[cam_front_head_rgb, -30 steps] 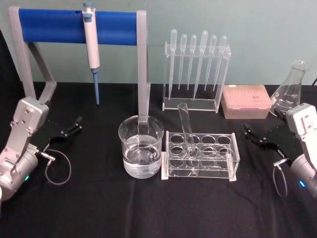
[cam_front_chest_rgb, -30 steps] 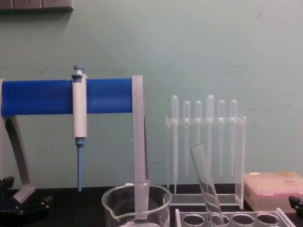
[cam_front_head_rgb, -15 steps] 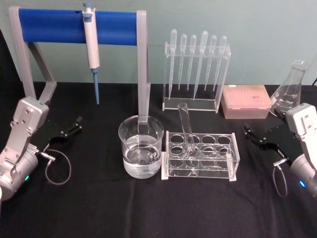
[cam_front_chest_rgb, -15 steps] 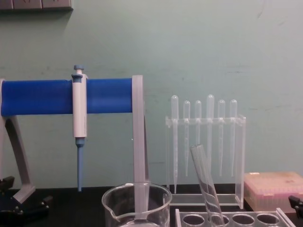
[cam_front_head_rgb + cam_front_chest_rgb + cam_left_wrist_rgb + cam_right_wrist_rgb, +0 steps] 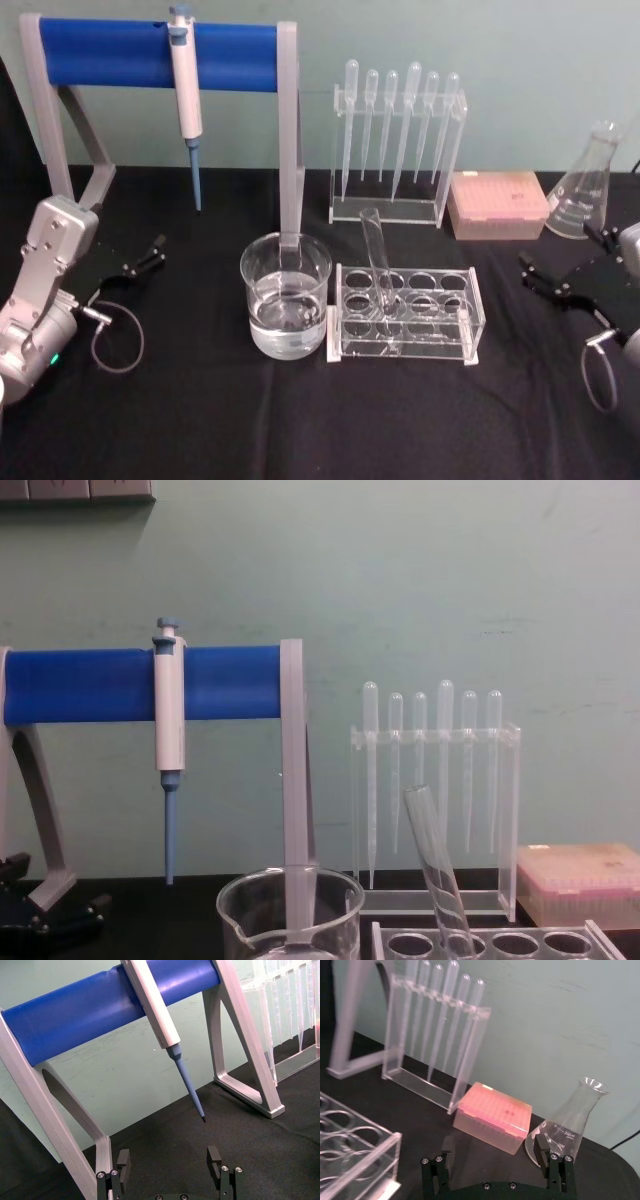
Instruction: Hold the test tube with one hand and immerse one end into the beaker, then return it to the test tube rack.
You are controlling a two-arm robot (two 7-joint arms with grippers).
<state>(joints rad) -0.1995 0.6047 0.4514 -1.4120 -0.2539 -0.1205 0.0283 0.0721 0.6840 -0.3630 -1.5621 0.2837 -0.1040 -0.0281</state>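
Two grippers waited with jaws spread wide, grasping nothing. The left gripper [image 5: 148, 254] sat low at the left of the black surface [image 5: 300, 420], the right gripper [image 5: 531, 274] at its right. Between them, well apart from both, one test tube [image 5: 377, 262] leaned in one clear rack [image 5: 440, 345], just beside one beaker [image 5: 285, 300] of clear liquid. Behind stood six pipettes [image 5: 412, 100], one pipettor [image 5: 184, 80] hanging on one blue stand [image 5: 110, 50], one pink box [image 5: 497, 205] and one flask [image 5: 587, 190].

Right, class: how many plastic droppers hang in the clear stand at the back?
6. The droppers hang side by side in one row in the clear stand, behind the tube rack, left of the pink box. None seems hidden.
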